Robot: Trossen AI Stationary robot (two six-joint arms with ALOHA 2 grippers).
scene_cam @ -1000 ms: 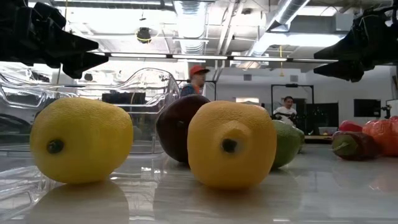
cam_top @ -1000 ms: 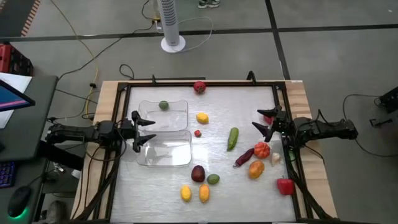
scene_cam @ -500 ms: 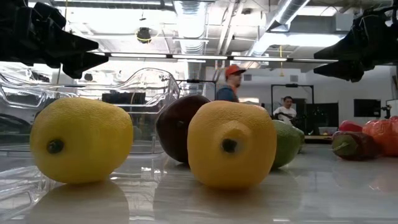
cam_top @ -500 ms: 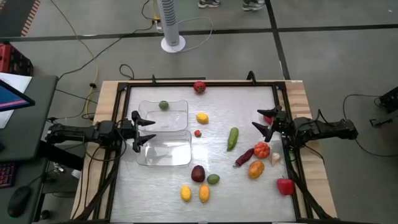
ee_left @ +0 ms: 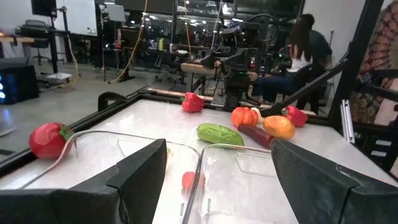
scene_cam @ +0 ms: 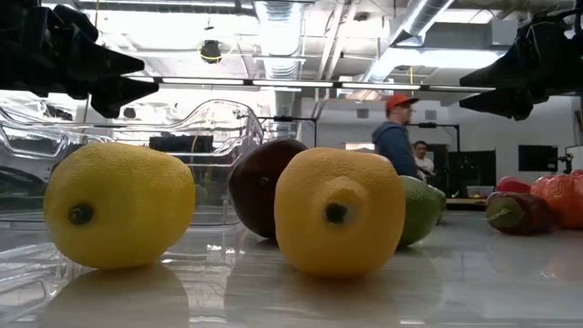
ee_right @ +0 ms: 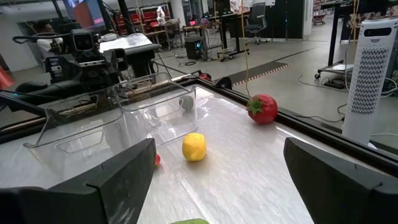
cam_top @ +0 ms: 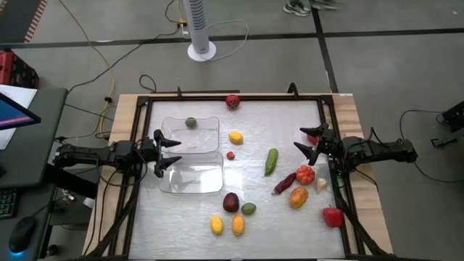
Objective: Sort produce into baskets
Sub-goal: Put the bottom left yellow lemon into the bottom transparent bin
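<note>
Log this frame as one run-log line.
left gripper: open, empty, over baskets | right gripper: open, empty, near tomato | green produce: in far basket

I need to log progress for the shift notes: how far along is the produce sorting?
Barely started. Done: one green piece lies in the far basket; the near basket holds nothing. In hand: nothing; the left hand hovers open at the baskets' edge, and the right hand waits open at the table's right side. Left: the rest, such as the cucumber and yellow pieces, remains loose on the table.
</note>
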